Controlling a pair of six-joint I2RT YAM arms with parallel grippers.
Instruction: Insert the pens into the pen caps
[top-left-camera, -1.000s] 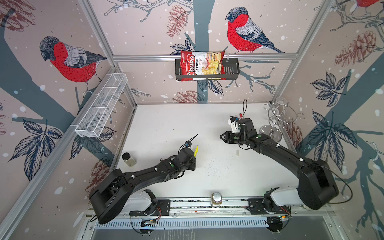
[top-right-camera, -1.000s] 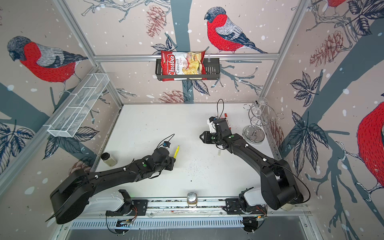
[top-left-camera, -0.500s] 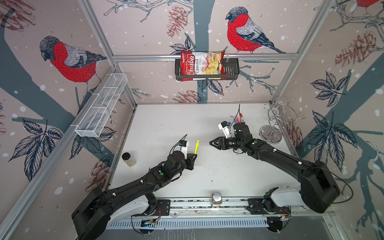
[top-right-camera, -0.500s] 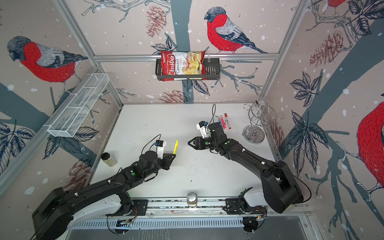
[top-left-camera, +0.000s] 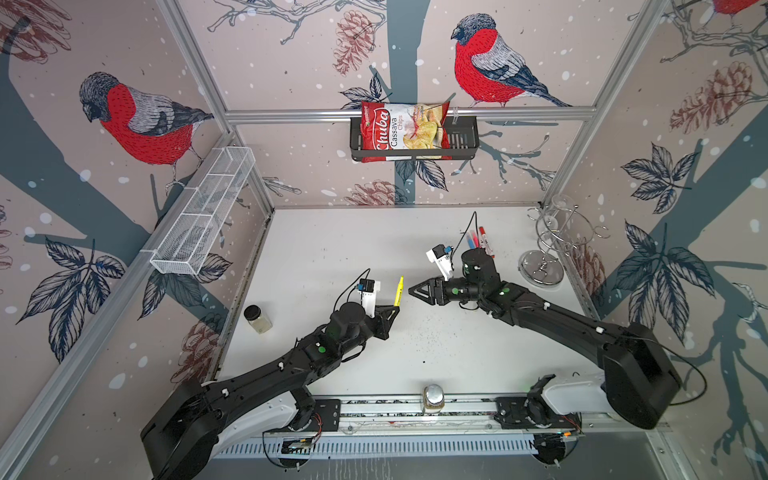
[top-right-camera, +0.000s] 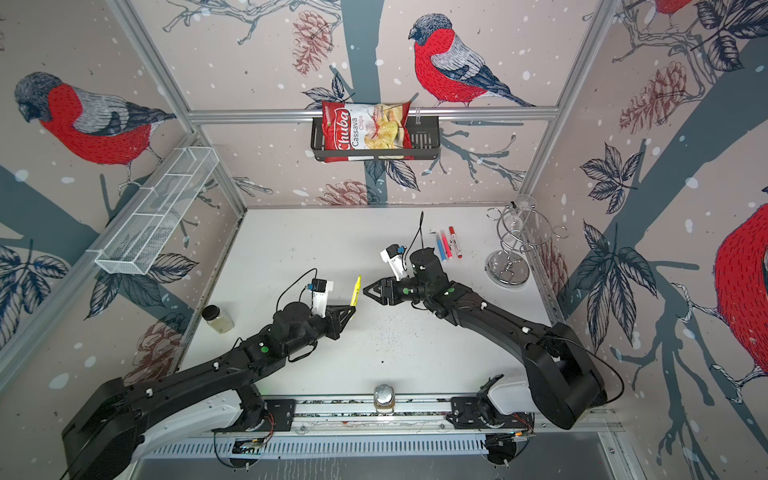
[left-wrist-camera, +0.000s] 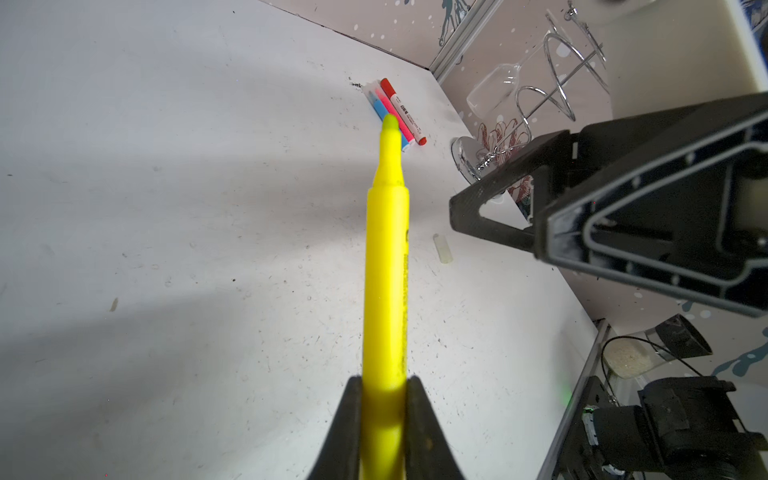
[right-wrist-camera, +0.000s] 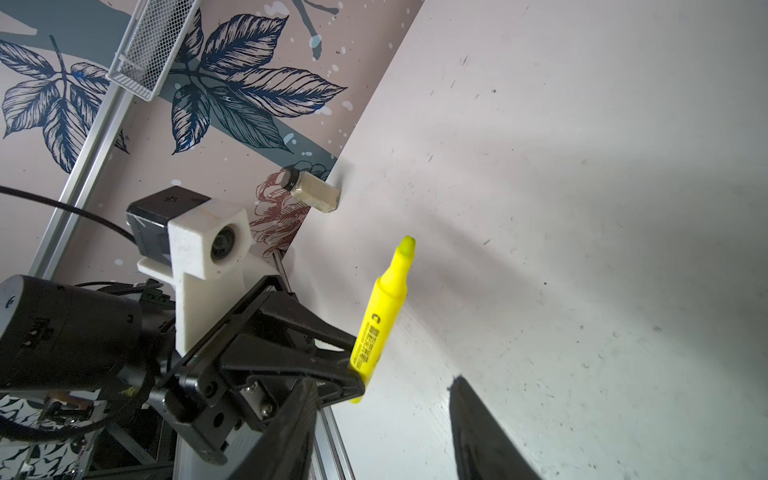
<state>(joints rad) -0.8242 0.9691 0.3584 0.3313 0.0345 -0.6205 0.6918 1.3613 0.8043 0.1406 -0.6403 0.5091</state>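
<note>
Change showed most plainly in both top views: the right gripper (top-left-camera: 411, 289) had left the back right of the table (top-left-camera: 332, 249), where it hung a second before, and had swung in toward the middle. The three other pens (top-left-camera: 478, 241) it had been covering now lay in the open, side by side. Its tip pointed at the yellow pen (top-left-camera: 399, 291), close to the barrel but not touching. The left gripper (top-left-camera: 397, 308) was clamped on that pen's lower end and held it clear of the table, uncapped tip toward the back. I took this as the arms meeting to cap the last pen.

Left wrist view: the jaws were shut tight on the yellow pen (left-wrist-camera: 384, 270), its bare tip pointing away from the camera. One translucent pen cap (left-wrist-camera: 442, 248) lay flat on the table, near the right gripper (left-wrist-camera: 498, 224); whether directly beneath its tip I could not tell. That gripper's jaws stood apart and looked empty. In my judgement the cap had yet to be picked up before it could go on the pen.

Right wrist view: its own fingers (right-wrist-camera: 478, 424) were spread with bare table between them and nothing held. The yellow pen (right-wrist-camera: 382, 316) stood just ahead of them in the left gripper's hold
</note>
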